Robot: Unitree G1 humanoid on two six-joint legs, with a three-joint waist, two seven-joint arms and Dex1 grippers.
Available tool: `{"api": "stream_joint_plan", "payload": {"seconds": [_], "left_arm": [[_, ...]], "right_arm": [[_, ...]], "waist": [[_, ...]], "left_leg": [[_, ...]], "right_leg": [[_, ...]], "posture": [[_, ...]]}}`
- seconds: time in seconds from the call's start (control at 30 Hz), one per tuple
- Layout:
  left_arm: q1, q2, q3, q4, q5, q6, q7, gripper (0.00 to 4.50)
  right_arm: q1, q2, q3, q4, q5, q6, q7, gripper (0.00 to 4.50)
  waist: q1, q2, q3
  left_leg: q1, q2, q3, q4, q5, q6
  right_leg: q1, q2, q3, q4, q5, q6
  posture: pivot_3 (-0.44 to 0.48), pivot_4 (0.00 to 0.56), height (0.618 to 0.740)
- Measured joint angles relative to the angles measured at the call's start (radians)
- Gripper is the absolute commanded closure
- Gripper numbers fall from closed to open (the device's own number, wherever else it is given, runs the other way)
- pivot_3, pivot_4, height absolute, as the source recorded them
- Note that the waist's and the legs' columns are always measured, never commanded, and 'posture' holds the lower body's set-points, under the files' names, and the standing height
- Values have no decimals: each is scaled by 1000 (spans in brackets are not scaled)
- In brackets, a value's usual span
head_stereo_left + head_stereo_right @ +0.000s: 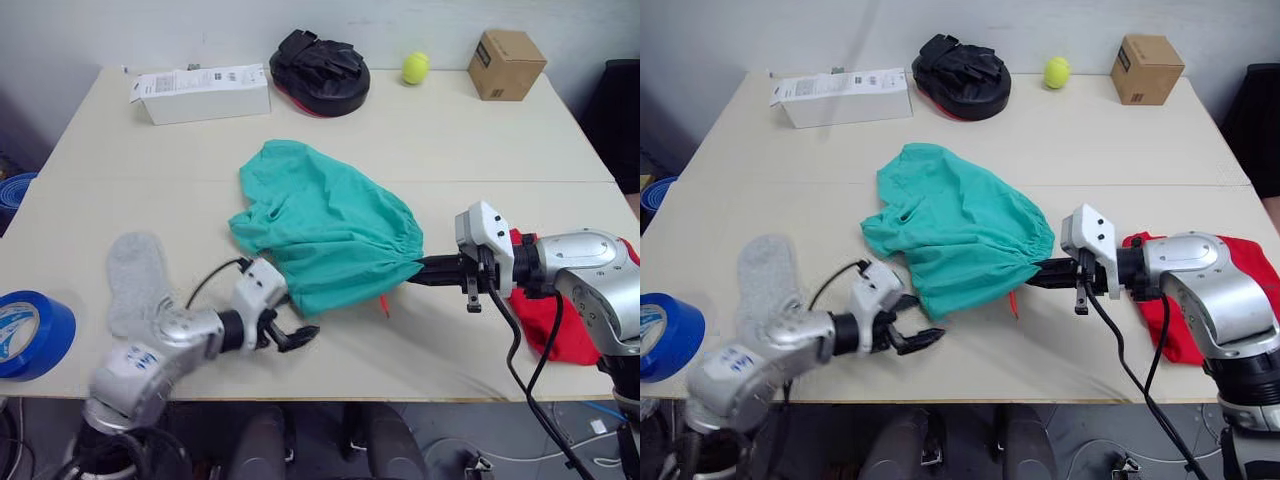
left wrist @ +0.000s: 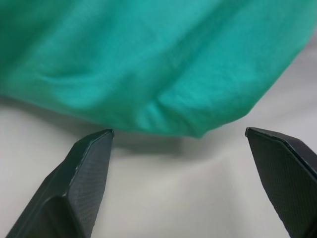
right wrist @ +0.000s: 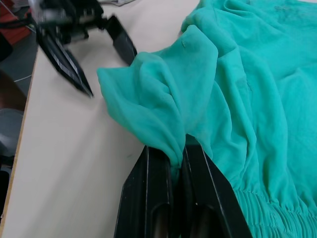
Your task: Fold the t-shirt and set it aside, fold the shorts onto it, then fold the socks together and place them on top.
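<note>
The teal-green shorts [image 1: 320, 225] lie bunched in the middle of the table. My right gripper [image 3: 176, 151] is shut on a fold of their fabric beside the gathered waistband, at the shorts' right edge. By the shorts' near-left edge my left gripper [image 1: 300, 335] stands open just above the table, with nothing between its fingers [image 2: 89, 163]. The red t-shirt [image 1: 545, 325] lies at the near right, mostly hidden under my right arm. One grey sock [image 1: 135, 275] rests flat at the near left, beside my left arm.
Along the far edge sit a white box [image 1: 203, 93], a black padded item [image 1: 320, 70], a yellow-green ball [image 1: 416, 67] and a small cardboard box [image 1: 506, 63]. A blue tape roll [image 1: 30, 335] lies at the near left corner.
</note>
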Motion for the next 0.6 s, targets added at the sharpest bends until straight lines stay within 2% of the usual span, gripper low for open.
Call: {"api": "stream_joint_plan", "payload": {"seconds": [0.17, 0.33, 0.5, 0.6], "left_arm": [[2, -77, -142, 61, 168, -153, 161, 30], [-5, -96, -194, 152, 292, -291, 244, 30], [-9, -57, -152, 199, 386, -397, 284, 30], [-7, -18, -71, 234, 423, -435, 288, 673]], "right_arm": [[-6, -9, 0, -3, 14, 25, 14, 4500], [-25, -25, 0, 2, 10, 28, 31, 4500], [-25, -27, 0, 27, -7, 4, 43, 4500], [-25, -27, 0, 45, -18, -11, 44, 4500]], "waist": [[2, 0, 0], [0, 0, 0], [-11, 0, 0], [-10, 0, 0]], "left_leg": [[1, 0, 0, 0, 0, 0], [2, 0, 0, 0, 0, 1], [3, 1, 1, -1, 0, 0], [2, 1, 1, -2, 0, 0]], "right_leg": [[1, 0, 0, 0, 0, 0], [1, 0, 0, 0, 0, 0], [1, 0, 0, 1, 0, -1], [0, 0, 0, 1, 0, -1]], "posture": [[0, 150, 740], [0, 150, 740], [0, 150, 740], [0, 150, 740]]}}
